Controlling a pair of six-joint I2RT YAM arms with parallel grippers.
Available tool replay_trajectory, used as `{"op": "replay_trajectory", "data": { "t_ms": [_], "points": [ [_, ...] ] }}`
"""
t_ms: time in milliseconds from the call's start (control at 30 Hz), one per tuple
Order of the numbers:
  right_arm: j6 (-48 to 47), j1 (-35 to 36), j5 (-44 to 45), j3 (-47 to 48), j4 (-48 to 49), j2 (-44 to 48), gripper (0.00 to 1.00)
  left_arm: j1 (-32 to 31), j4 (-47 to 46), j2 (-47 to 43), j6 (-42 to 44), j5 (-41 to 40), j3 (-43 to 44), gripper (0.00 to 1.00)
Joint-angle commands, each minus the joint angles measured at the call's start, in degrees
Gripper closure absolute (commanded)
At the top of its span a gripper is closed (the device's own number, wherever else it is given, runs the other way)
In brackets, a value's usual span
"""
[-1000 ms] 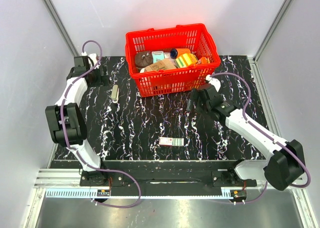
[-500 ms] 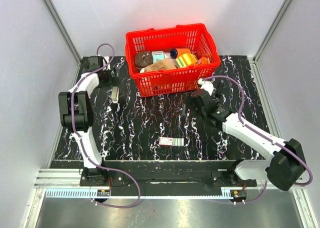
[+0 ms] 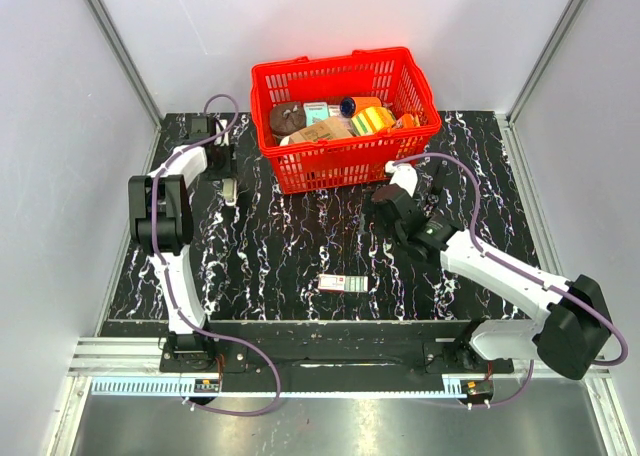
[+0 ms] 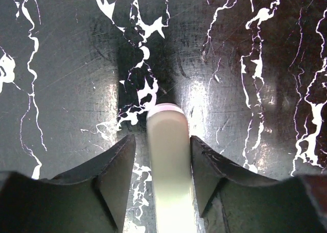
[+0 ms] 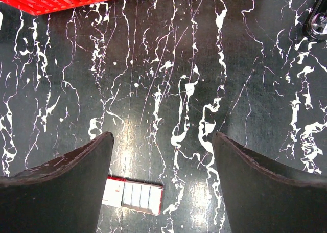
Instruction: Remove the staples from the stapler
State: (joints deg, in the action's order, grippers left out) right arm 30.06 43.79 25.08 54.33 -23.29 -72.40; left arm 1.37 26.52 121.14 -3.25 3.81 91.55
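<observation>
Both sets of jaws stand apart. Off the left front corner of the red basket (image 3: 350,162), the left gripper (image 4: 162,141) straddles the cream stapler, a slim gap beside it, not clamped. The right gripper (image 5: 162,137) hangs empty just before the basket's right front corner. A black object lies beside that corner, untouched. A small labelled box (image 5: 134,194) lies well in front of the basket.

The basket (image 3: 345,116) is sitting at the back middle of the table (image 3: 300,246), with packaged goods (image 3: 330,121) lying inside it. Left of the basket, the stapler is lying flat between the fingers of the left gripper (image 4: 162,138). Well in front of the basket, the small box (image 3: 343,283) is lying. A black object is resting just off the basket's front right corner. The right gripper (image 5: 162,136) is hanging before the basket's front wall.
</observation>
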Motion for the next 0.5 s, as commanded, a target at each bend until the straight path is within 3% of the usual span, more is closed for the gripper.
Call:
{"op": "replay_trajectory", "data": {
  "t_ms": [0, 200, 467],
  "points": [
    [-0.53, 1.3, 3.74, 1.13, 2.81, 0.16, 0.16, -0.66, -1.3, -0.47, 0.26, -1.35, -0.14, 0.52],
    [-0.18, 2.17, 5.15, 1.57, 2.02, 0.59, 0.18, -0.84, -1.3, -3.27, 0.26, -1.35, -3.91, 0.69],
    [1.13, 3.76, 6.56, 0.35, -0.18, 2.79, 0.2, -1.01, 0.81, -15.48, -0.71, -0.21, -15.85, 0.78]
  ]
}}
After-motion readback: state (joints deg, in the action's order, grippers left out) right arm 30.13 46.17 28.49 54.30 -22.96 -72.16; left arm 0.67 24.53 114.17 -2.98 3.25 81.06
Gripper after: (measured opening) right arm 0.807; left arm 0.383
